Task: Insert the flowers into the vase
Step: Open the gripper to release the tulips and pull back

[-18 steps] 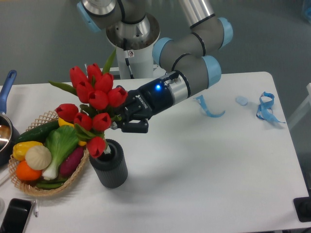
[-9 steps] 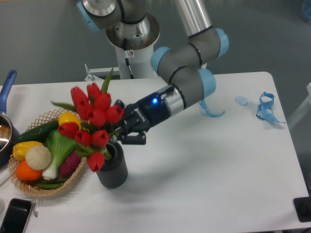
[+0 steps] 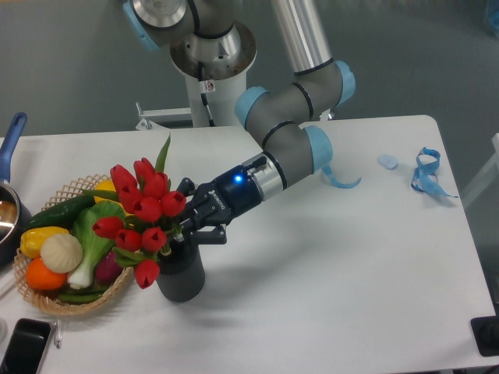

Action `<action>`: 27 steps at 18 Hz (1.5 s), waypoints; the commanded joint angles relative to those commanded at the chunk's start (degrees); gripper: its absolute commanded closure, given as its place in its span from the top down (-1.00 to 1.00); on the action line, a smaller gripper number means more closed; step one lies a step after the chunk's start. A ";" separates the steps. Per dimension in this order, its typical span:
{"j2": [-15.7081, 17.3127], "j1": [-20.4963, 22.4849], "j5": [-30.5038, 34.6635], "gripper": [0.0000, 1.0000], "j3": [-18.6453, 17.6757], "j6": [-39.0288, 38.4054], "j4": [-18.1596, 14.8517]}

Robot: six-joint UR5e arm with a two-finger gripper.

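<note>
Holds the flowers (image 3: 142, 212) tight with the fingers (image 3: 189, 226), closed on the green stems just under the red buds. Leans the bunch over to the left, right on top of the vase (image 3: 182, 274). Looks like the stem ends are at the round mouth of the vase, but hard to tell how far in, because the buds and leaves hide them. One red bud low down, hanging over the left side of the vase. One long green leaf sticking up at the top of the bunch. Dark grey vase with ribs, standing up straight on the white surface (image 3: 335, 273), just beside the basket (image 3: 48, 306). Lots of food in the basket: a yellow pepper (image 3: 35, 238), a round white bulb (image 3: 61, 252), something orange (image 3: 40, 274), a big leafy green one (image 3: 100, 232), a long dark green one (image 3: 56, 210) along the back rim, and a purple one (image 3: 106, 269) next to the vase. Some flower buds hanging over the right part of the basket. At the far left edge, part of a pot (image 3: 8, 214) with a blue handle, with something brown in it. At the bottom left corner, a dark phone (image 3: 23, 348) lying flat. Far off on the right side of the surface, well away from the vase, a curly blue ribbon (image 3: 426, 174), a small pale thing (image 3: 387, 161), and one more blue ribbon (image 3: 337, 178) partly behind the arm.
</note>
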 joint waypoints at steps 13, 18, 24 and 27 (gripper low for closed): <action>-0.70 0.26 4.48 0.44 0.87 1.33 0.09; 0.17 2.45 4.66 1.00 0.70 1.15 0.00; 6.14 6.76 17.70 1.00 0.43 1.07 -0.18; 7.91 7.73 28.97 1.00 2.44 0.63 -0.09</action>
